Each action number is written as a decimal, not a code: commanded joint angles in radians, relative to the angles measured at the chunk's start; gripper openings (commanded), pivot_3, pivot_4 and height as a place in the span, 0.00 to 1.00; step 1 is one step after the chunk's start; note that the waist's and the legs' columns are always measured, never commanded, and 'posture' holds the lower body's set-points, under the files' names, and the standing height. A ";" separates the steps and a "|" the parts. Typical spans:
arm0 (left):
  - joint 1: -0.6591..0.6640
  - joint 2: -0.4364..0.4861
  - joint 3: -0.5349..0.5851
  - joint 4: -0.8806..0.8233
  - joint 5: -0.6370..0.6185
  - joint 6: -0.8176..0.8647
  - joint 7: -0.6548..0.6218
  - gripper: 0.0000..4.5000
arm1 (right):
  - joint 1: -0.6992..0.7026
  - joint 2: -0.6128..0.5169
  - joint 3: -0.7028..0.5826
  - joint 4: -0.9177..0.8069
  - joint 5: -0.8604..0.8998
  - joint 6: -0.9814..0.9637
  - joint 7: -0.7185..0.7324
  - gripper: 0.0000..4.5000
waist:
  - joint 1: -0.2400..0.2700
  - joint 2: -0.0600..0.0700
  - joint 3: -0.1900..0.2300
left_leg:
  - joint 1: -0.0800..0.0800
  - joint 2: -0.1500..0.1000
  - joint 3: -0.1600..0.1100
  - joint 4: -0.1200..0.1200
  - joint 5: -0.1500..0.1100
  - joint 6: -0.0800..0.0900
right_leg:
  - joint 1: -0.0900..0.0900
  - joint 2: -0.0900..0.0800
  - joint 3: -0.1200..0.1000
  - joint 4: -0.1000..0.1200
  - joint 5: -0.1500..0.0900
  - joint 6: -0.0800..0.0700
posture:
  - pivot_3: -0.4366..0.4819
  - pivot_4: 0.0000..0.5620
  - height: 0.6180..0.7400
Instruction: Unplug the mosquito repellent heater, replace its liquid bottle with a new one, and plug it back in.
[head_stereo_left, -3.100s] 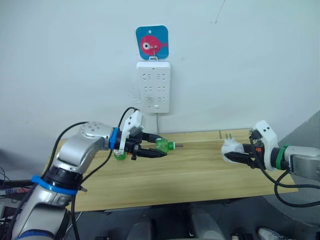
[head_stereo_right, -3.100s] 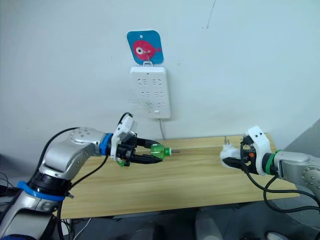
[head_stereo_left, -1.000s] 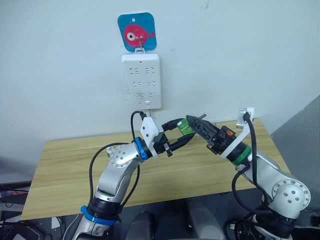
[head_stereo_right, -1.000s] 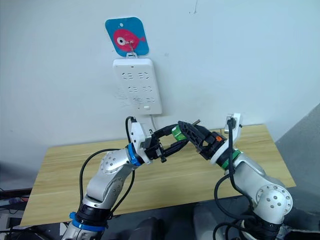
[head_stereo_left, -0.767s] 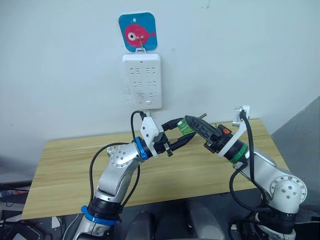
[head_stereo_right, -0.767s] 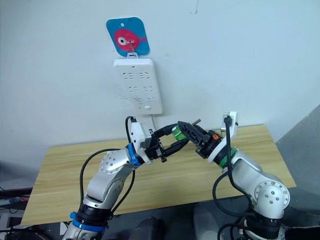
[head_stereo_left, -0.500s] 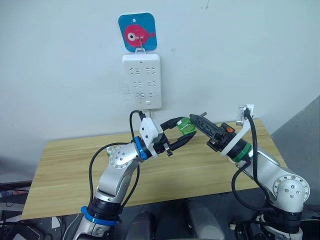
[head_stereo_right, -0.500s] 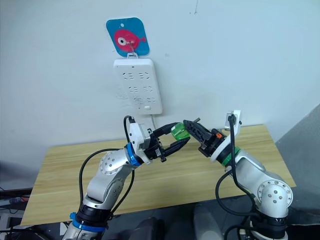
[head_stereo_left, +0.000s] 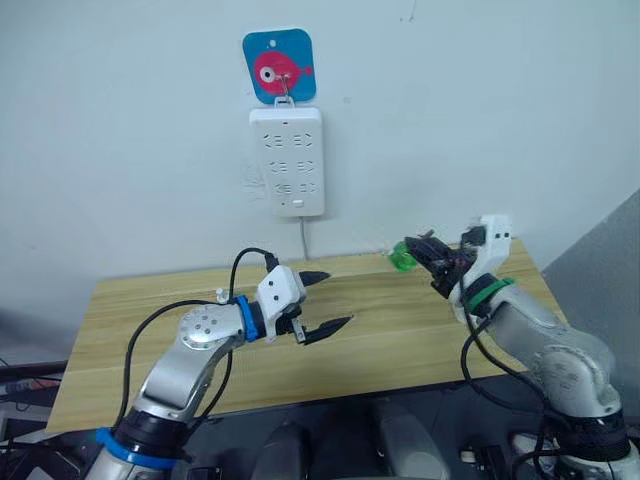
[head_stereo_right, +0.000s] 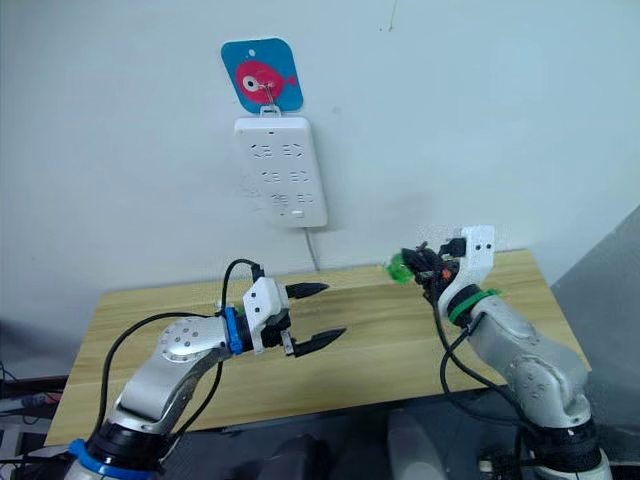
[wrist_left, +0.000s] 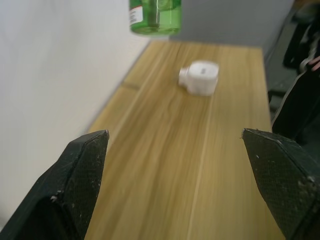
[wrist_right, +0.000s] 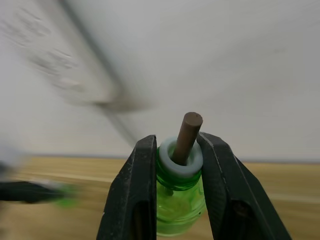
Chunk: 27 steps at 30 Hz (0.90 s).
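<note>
Right pincer (wrist_right: 177, 165) is clenched on a green liquid bottle (wrist_right: 180, 200), its two black fingers (wrist_right: 134, 195) pressing the neck from either side just under the white collar, with the brown wick (wrist_right: 188, 131) standing up between the fingertips. From the head camera this pincer (head_stereo_left: 425, 252) sits raised above the far right part of the wooden surface (head_stereo_left: 140, 330), close to the white wall, and the green bottle (head_stereo_left: 402, 260) pokes out from it toward the robot's left.

Left pincer (head_stereo_left: 322, 300) is released and grasps nothing: its two black fingers (head_stereo_left: 314, 277) are spread wide apart, pointing toward the right arm, high over the middle of the surface. It is well apart from the right pincer and the bottle.

Looking out between the left pincer's spread fingers (wrist_left: 75, 195), the mosquito repellent heater (wrist_left: 199, 77) lies on the surface ahead of that pincer, a small white rounded unit resting on the wood, touching neither pincer. The green bottle (wrist_left: 155, 16) hangs higher up and nearer than the heater in that view, clear of it.

On the wall behind and above both pincers hangs a long white power strip (head_stereo_left: 288, 160) with a cord (head_stereo_left: 305, 238) running down from it toward the surface, and a blue hook plate with a pink fish (head_stereo_left: 279, 65) sits just above the strip.
</note>
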 joint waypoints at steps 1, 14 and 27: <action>0.012 0.009 -0.010 -0.115 0.010 0.066 0.032 1.00 | -0.006 0.026 0.093 0.172 -0.282 -0.232 0.045 0.18 | 0.001 -0.001 0.001 | 0.000 0.000 0.000 0.000 0.000 0.000 | 0.000 0.000 0.000 0.001 0.000 -0.001 | 0.30 0.40 0.92; 0.085 -0.002 -0.003 -0.309 0.007 0.221 0.146 1.00 | -0.194 0.232 0.048 0.937 -0.582 -0.674 0.076 0.18 | 0.012 -0.004 0.030 | 0.001 0.001 -0.002 -0.001 0.000 0.000 | 0.000 -0.001 0.002 0.002 0.003 -0.006 | 0.37 0.49 0.92; 0.173 -0.052 0.092 -0.260 0.003 0.183 0.248 1.00 | -0.038 0.263 -0.007 0.623 -0.610 -0.647 0.113 0.99 | 0.033 -0.003 0.033 | 0.000 0.001 -0.002 -0.002 0.000 0.000 | -0.001 -0.002 0.002 0.001 0.003 -0.006 | 0.35 0.46 0.92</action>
